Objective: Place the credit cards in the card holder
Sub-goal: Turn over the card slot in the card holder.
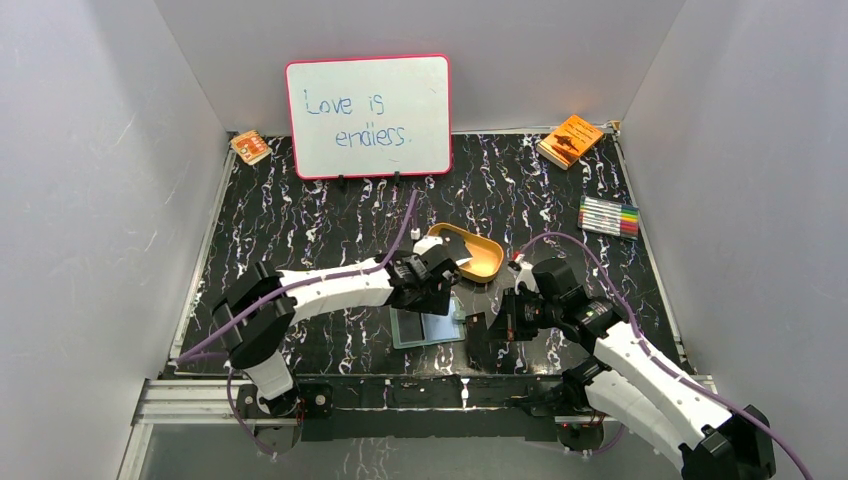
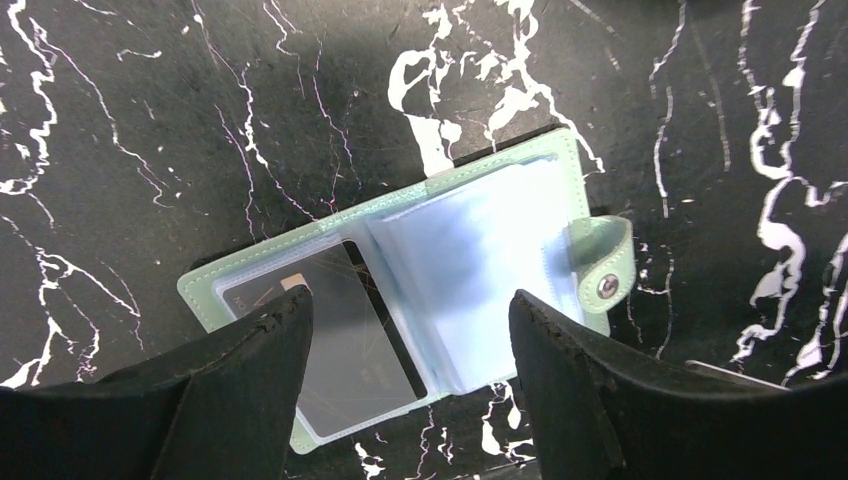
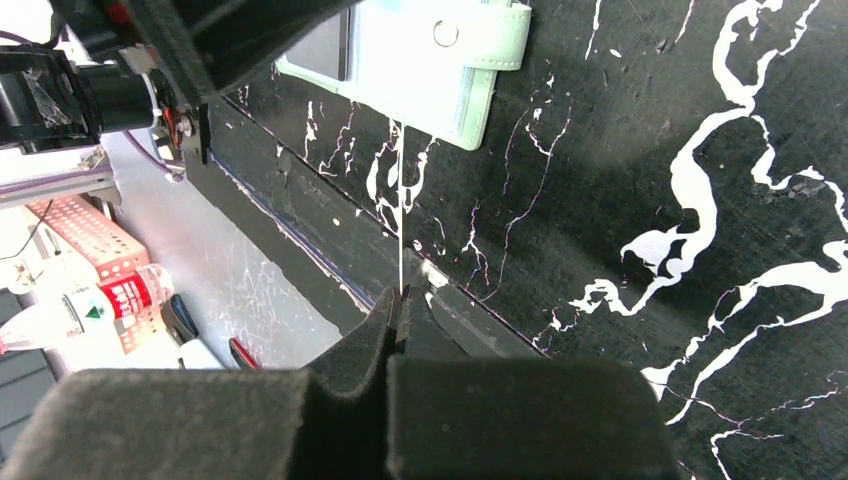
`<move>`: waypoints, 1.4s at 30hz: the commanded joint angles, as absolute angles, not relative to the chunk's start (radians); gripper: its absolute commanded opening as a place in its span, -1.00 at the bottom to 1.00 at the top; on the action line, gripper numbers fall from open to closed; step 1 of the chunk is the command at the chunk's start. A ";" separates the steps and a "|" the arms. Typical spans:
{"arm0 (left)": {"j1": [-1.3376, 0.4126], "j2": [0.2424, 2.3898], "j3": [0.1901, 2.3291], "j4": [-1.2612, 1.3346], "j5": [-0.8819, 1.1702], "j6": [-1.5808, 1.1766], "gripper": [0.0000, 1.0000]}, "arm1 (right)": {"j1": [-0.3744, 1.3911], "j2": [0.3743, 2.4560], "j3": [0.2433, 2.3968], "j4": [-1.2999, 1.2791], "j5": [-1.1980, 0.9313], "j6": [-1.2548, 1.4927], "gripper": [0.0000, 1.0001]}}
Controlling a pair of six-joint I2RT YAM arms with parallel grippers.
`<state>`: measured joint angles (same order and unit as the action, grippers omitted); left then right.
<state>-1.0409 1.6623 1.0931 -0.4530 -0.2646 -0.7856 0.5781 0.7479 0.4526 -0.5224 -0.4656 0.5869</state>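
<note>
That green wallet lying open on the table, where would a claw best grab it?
Probably its snap strap, pinched from straight above. The wallet lies flat and open, so its edges hug the table, while the strap seems to curl up and offers something thin to close on.

Both arms reaching inward, wrists drawing close at the middle.
Left arm stretching low toward the right, wrist pitching down; left hand (image 2: 405, 310) hanging with fingers (image 2: 250, 370) spread wide, gripping nothing. Right arm folding in from the right side, elbow raised; right hand (image 3: 400, 300) pointing left, fingers (image 3: 365, 345) pressing together on a thin card (image 3: 401, 200) showing edge-on.
</note>
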 commanded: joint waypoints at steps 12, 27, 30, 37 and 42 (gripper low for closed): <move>-1.055 1.784 1.214 -0.480 -0.242 -0.731 0.30 | 0.582 0.722 0.500 -0.499 -0.454 0.580 -1.00; -1.064 1.868 1.201 -0.559 -0.313 -0.744 -0.14 | 0.581 0.718 0.502 -0.503 -0.449 0.580 -1.00; -1.064 1.862 1.184 -0.560 -0.320 -0.754 -0.35 | 0.582 0.724 0.502 -0.501 -0.457 0.580 -1.00; -1.064 1.827 1.152 -0.559 -0.331 -0.776 -0.59 | 0.582 0.743 0.499 -0.472 -0.491 0.587 -1.00; -1.064 1.790 1.128 -0.546 -0.334 -0.796 -0.68 | 0.583 0.800 0.492 -0.399 -0.596 0.607 -1.00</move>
<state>-1.0588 1.8168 1.1751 -0.4828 -0.3111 -0.7795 0.5781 0.7635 0.4561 -0.4969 -0.4946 0.5953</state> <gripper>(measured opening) 0.179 0.013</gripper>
